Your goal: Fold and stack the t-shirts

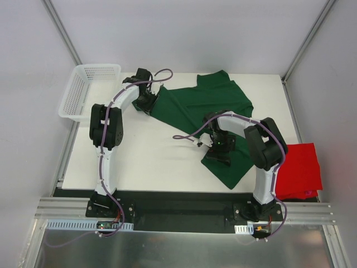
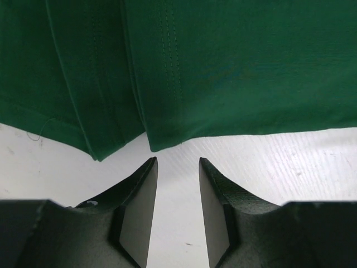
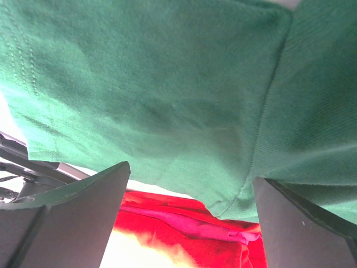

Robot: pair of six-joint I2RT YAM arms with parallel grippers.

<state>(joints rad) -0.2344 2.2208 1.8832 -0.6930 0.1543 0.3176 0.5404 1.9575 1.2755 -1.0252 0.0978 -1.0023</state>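
Green t-shirt (image 1: 206, 103): spread out but creased on the white table (image 1: 150, 162), slanting from the far middle toward the near right.
Red t-shirt (image 1: 300, 170): past the table's right edge, beside the right arm's base, apart from the green one.
Left gripper (image 2: 177, 167): at the green shirt's left edge, fingers partway apart with only bare tabletop between them and the hem just ahead; it holds nothing.
Right gripper (image 1: 216, 149): low over the shirt's near part, fingers spread wide, a green corner between them but not pinched.
Basket (image 1: 83, 92): white mesh, at the far left corner.
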